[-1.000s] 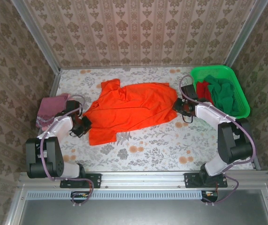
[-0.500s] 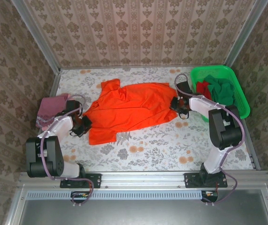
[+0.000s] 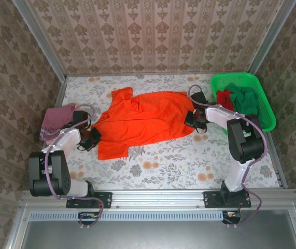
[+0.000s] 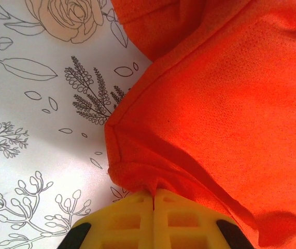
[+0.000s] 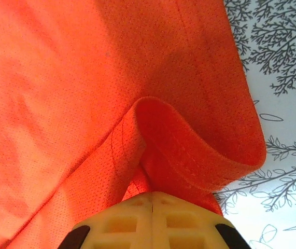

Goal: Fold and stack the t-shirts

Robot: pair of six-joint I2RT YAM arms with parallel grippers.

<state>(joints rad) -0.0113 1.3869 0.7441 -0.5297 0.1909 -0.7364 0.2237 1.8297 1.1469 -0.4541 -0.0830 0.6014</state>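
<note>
Top external view, left to right.
Pink-maroon t-shirt (image 3: 54,122): folded at the left edge of the desk (image 3: 189,166).
Left claw (image 3: 92,138): clenched on the left hem of the orange t-shirt (image 3: 142,122), which lies spread and rumpled mid-desk.
Right claw (image 3: 191,118): clenched on a raised fold at that shirt's right edge.
Green basket (image 3: 266,111): far right, holding the red t-shirt (image 3: 224,98) and the dark green t-shirt (image 3: 246,101).
</note>
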